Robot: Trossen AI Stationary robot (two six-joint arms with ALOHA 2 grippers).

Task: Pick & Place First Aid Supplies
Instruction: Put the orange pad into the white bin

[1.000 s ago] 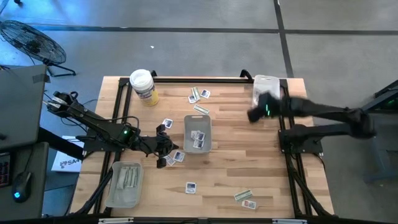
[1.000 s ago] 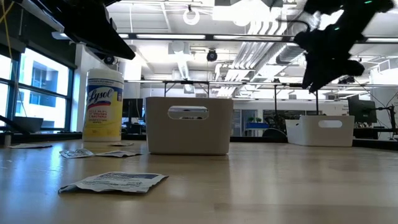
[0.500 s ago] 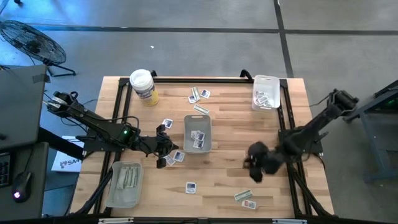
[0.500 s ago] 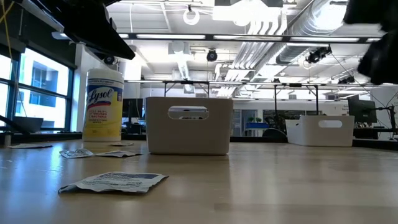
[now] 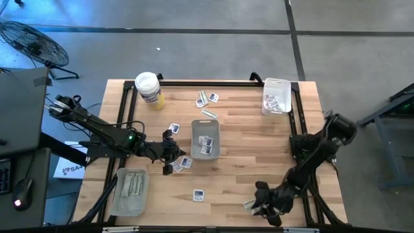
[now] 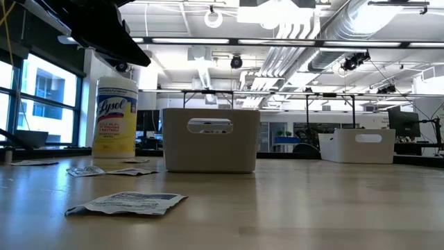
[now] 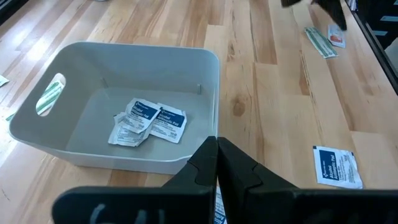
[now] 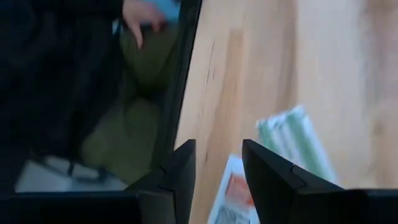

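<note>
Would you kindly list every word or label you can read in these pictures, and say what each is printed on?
"Lysol": on the yellow label of the round tub, low view.
Smaller lines under it on that label: too small to read.
Print on the white packets in the clear tray and the packet on the table: blurred, unreadable.

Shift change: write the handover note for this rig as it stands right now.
Left gripper: shut, beside the middle tray.
Right gripper: open, empty, over the green strip and red-print packet at the table's near edge.
Done: packets in the middle tray, the far right tray and strips in the near left tray.
Left: loose packets far side, by the left gripper, one near.
</note>
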